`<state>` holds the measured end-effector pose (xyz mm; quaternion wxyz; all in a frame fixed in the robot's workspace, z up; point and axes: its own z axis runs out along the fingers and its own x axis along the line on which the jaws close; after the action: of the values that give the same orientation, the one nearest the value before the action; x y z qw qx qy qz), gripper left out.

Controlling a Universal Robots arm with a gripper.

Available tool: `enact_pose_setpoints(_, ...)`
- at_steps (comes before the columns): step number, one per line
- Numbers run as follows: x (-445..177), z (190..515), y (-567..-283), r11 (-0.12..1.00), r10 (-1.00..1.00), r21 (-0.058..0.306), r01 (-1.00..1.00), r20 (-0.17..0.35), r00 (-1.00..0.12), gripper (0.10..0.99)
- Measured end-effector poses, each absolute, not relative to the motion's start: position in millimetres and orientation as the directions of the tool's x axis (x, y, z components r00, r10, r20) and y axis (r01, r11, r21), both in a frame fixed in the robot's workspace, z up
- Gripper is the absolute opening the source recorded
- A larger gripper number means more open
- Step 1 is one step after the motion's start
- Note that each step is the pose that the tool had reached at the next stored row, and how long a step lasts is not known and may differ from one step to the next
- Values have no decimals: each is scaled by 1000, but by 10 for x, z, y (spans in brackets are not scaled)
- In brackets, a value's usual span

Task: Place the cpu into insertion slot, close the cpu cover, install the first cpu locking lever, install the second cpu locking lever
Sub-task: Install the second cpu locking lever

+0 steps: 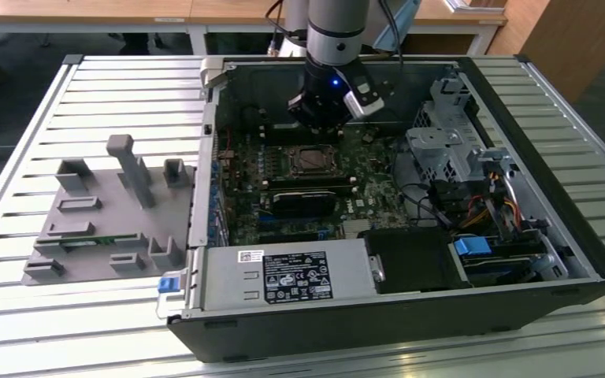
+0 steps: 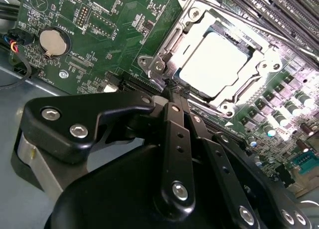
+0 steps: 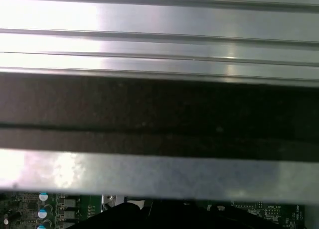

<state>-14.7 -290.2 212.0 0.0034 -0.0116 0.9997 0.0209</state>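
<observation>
Contact looks near: we see our black end effector [image 2: 172, 89], fingers clenched together on nothing, tips at the metal rim of the one square insertion slot [image 2: 164, 64], which lies toward 1 o'clock in the second wrist view. One silvery-grey square cpu [image 2: 217, 64] sits seated inside, one thin silvery windowed cpu cover [image 2: 264, 52] down around it

In the second wrist view we see the gripper [image 2: 172, 87] body blocking the near part of the green circuit board [image 2: 99, 35], and glare washes out the top of the cpu [image 2: 217, 64]. In the exterior view the gripper [image 1: 321, 130] fingertips are too small for us to judge. The computer case [image 3: 159, 114] wall hides the board in the first wrist view.
</observation>
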Motion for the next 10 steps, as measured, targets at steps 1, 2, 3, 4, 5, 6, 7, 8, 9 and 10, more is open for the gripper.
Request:
enact_pose_setpoints(1,-147,2120,-2908,999,-23,42,-23,-7,-1000,106)
enact_pose_setpoints(2,-147,2120,-2915,999,-23,42,-23,-7,-1000,106)
enact_pose_setpoints(3,-147,2120,-2923,999,-23,42,-23,-7,-1000,106)
enact_pose_setpoints(4,-147,2120,-2932,999,-23,42,-23,-7,-1000,106)
enact_pose_setpoints(5,-147,2120,-2941,999,-23,42,-23,-7,-1000,106)
enact_pose_setpoints(6,-147,2120,-2950,999,-23,42,-23,-7,-1000,106)
enact_pose_setpoints(7,-147,2119,-2959,999,-23,42,-23,-7,-1000,106)
enact_pose_setpoints(8,-147,2119,-2968,999,-23,42,-23,-7,-1000,106)
enact_pose_setpoints(9,-147,2119,-2977,999,-23,42,-23,-7,-1000,106)
enact_pose_setpoints(10,-147,2120,-2988,999,-23,42,-23,-7,-1000,106)
